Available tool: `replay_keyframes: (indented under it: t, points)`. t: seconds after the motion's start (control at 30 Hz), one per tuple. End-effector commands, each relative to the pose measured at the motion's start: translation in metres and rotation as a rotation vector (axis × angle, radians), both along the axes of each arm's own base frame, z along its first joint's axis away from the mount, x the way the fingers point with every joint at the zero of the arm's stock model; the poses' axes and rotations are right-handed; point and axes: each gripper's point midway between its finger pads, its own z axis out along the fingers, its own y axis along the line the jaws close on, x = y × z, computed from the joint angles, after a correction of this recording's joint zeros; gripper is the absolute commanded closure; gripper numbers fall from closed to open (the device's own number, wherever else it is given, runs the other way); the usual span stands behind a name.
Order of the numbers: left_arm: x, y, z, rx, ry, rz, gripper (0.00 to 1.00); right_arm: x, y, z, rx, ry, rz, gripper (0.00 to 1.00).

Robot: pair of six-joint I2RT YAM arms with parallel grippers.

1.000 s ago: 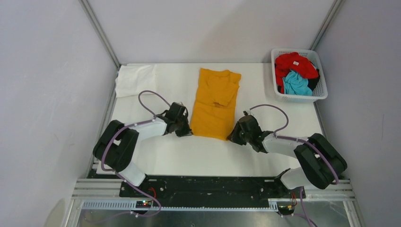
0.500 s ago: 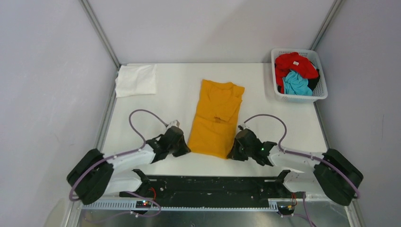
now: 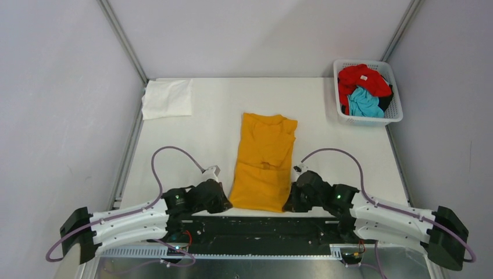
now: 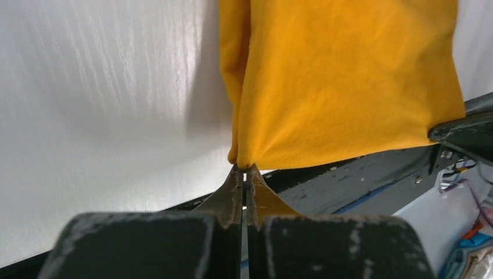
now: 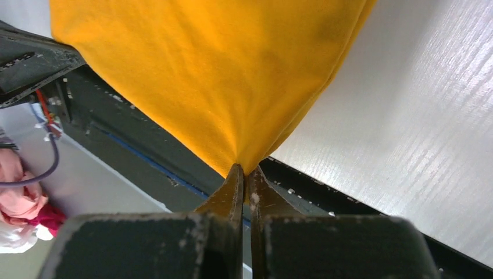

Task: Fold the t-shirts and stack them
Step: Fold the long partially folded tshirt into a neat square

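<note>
Mustard t-shirt (image 3: 264, 160), long axis near-to-far, collar end far

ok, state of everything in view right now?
orange t-shirt: folded into a long strip, lying lengthwise, both near corners pinched.
left gripper: jaws shut on its near-left corner.
right gripper: jaws shut on its near-right corner.
white t-shirt: folded, lying far left.
red t-shirt: crumpled, in the basket.
turquoise t-shirt: crumpled, in the basket.
basket: upright, far right, holding shirts.
</note>
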Motion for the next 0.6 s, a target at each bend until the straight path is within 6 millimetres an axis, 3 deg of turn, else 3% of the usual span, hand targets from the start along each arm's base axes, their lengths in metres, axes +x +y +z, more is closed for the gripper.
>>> replay_keyframes:
  t: [0.0, 0.17, 0.37, 0.53, 0.57]
  points:
    - [0.028, -0.004, 0.040, 0.013, -0.158, 0.024, 1.00, 0.010, -0.007, 0.024, 0.023, -0.059, -0.034, 1.00]
    - [0.064, -0.011, 0.089, 0.048, -0.317, 0.054, 1.00, 0.048, -0.017, 0.064, 0.089, -0.171, -0.097, 1.00]
    - [0.131, -0.010, 0.142, 0.113, -0.432, 0.161, 1.00, 0.109, -0.024, 0.116, 0.218, -0.271, -0.185, 1.00]
    - [0.179, -0.015, 0.180, 0.141, -0.482, 0.193, 1.00, 0.163, -0.032, 0.139, 0.276, -0.303, -0.251, 1.00]
    - [0.190, -0.012, 0.175, 0.167, -0.468, 0.194, 1.00, 0.169, -0.029, 0.149, 0.299, -0.309, -0.237, 1.00]
